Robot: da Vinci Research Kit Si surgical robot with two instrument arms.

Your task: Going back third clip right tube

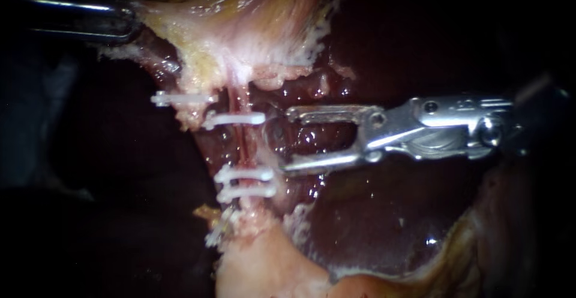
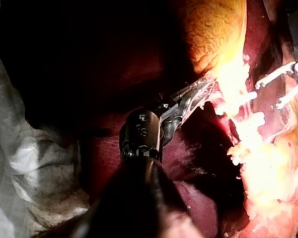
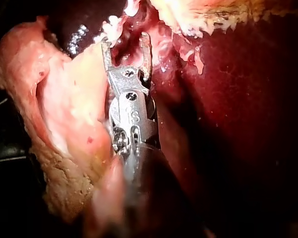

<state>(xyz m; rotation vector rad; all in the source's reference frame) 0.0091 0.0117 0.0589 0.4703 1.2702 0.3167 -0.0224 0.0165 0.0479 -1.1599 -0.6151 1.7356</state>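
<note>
Your right instrument [image 1: 287, 142] has its jaws wide apart and empty, the tips just short of the right tube [image 1: 240, 145]. The tube lies straight ahead of them and carries three white clips [image 1: 245, 175]. Your left instrument [image 2: 203, 92] is clamped on pale tissue [image 1: 198, 28].

Upright pink right tube [image 1: 241, 148] carries three white clips [image 1: 244, 174] crosswise, two close together.
</note>
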